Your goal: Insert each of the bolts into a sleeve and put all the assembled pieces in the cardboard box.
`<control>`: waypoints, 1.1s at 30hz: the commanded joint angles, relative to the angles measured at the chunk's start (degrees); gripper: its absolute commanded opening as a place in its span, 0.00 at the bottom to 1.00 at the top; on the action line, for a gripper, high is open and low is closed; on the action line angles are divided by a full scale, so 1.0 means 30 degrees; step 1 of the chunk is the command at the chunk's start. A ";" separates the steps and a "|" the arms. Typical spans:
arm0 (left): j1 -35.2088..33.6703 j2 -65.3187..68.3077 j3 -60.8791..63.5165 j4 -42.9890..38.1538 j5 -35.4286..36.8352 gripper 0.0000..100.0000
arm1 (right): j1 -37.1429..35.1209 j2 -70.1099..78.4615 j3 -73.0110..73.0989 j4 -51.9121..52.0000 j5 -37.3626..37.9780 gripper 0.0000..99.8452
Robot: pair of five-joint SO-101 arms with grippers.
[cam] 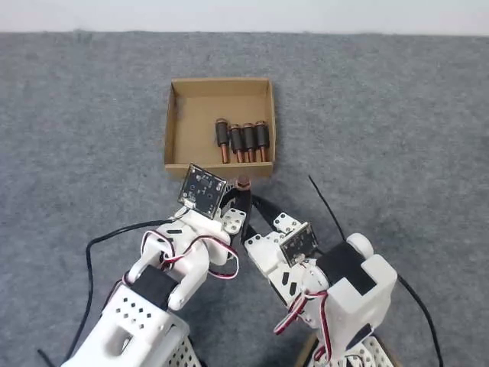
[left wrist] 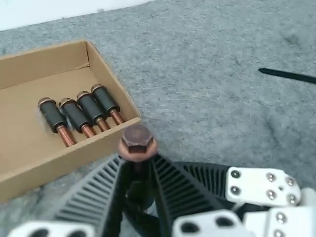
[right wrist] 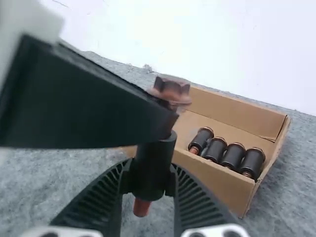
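Seen from above, one open cardboard box sits on the grey table surface, toward its far edge. Four assembled pieces, each a copper bolt in a dark sleeve, lie side by side in the box's near right corner, threaded ends pointing at the near wall. Two white arms rise from the table's near edge. The left gripper and right gripper meet just outside the box's near wall, around one more bolt, the fifth. In the left wrist view, the left gripper is pressed together on this bolt, its two ribbed black fingers pinching just beneath the six-sided copper head. The box lies beyond with the same four pieces in a row beside its wall. In the right wrist view, the right gripper is clamped around one dark sleeve, held upright above the table. The bolt passes through the sleeve, its head above and its copper tip poking out below. One black finger of the left gripper reaches across to just under the bolt head. Behind, the box holds the four pieces, their heads facing away from the camera.
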 commanded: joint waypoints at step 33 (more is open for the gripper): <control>-0.2549 0.0176 0.2066 -0.2403 0.0615 0.25 | 0.0777 -0.1158 0.0117 -0.0542 0.0410 0.01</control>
